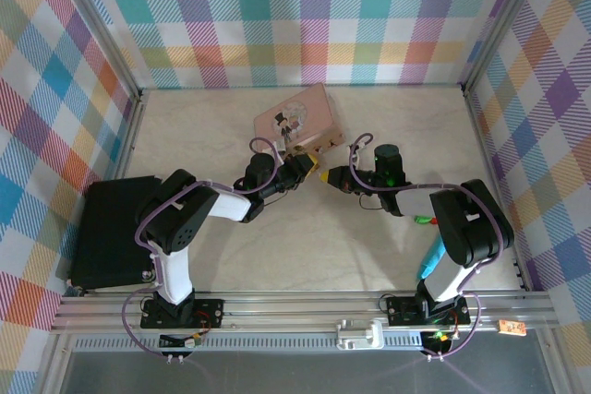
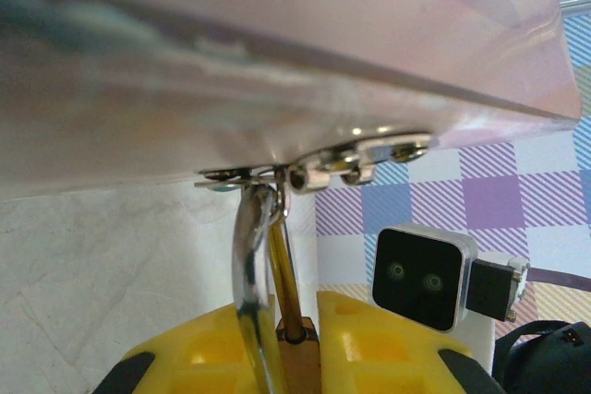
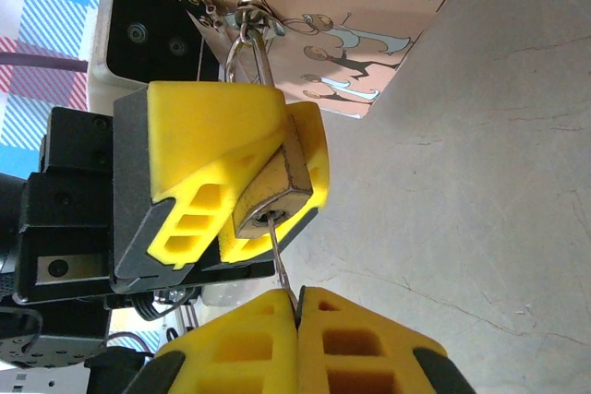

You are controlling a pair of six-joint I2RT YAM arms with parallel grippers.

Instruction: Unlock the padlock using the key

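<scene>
Right hand (image 3: 297, 297) pinches key (image 3: 280, 256) in padlock (image 3: 272, 193), wrist view.

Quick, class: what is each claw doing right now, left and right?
Left claw: closed on the small brass-gold padlock.
Right claw: closed on the thin grey metal key, whose tip is in the padlock.

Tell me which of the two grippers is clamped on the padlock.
The left gripper: it clamps the brass padlock by its body, while the right gripper pinches only the thin key.
</scene>
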